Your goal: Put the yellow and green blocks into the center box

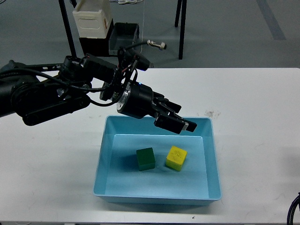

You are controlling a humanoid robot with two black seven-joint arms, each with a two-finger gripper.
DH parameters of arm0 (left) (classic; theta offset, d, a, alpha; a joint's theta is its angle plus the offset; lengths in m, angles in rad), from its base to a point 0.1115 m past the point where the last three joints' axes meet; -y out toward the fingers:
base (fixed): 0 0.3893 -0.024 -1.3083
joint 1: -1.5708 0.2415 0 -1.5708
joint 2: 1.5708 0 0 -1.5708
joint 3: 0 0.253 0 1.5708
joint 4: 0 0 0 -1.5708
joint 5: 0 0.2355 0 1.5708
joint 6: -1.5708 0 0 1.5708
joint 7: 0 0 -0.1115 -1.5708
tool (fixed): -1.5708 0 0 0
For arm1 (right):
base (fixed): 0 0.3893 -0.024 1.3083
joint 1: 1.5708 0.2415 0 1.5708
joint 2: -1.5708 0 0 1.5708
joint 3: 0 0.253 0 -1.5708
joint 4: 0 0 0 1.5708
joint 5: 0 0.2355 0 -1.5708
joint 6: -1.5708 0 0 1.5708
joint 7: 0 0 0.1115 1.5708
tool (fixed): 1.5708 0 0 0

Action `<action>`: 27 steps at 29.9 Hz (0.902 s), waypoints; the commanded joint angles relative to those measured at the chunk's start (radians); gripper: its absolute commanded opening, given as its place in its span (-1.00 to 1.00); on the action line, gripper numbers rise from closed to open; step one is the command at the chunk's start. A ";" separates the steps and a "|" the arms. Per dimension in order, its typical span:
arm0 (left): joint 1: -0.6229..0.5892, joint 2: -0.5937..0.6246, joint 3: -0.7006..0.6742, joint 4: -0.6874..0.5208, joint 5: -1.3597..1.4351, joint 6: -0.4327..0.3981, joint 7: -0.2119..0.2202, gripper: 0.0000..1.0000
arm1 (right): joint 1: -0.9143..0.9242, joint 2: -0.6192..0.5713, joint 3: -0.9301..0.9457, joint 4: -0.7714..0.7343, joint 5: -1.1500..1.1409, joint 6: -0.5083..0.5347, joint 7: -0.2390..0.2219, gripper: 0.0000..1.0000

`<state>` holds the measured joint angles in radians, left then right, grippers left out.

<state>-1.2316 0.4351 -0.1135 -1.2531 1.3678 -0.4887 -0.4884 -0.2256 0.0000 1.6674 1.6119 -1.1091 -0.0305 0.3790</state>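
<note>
A green block (146, 158) and a yellow block (176, 157) lie side by side on the floor of the light blue box (213, 154) at the table's centre. My left gripper (176, 121) hangs above the box's back part, its fingers spread and empty, pointing right and down. It is well clear of both blocks. My right gripper is out of view.
The white table (253, 103) carries the box. A small dark smudge (210, 113) marks the table behind the box. Beyond the far edge stand a cream container (92, 18), a dark bin (123, 39) and black table legs (182, 26).
</note>
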 commanded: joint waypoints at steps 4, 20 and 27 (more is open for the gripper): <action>0.288 0.044 -0.345 0.007 -0.427 0.000 0.000 1.00 | 0.048 0.000 -0.009 0.026 0.009 0.029 -0.008 1.00; 0.710 0.148 -0.592 -0.057 -1.534 0.150 0.000 1.00 | 0.192 0.000 -0.089 0.022 0.888 0.233 -0.199 1.00; 0.958 0.157 -0.793 -0.183 -1.750 0.145 0.068 1.00 | 0.144 0.000 -0.081 0.028 1.078 0.244 -0.311 1.00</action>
<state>-0.3805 0.6064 -0.8055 -1.3916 -0.3466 -0.3440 -0.4774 -0.0555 -0.0001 1.5816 1.6384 -0.0789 0.2097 0.1357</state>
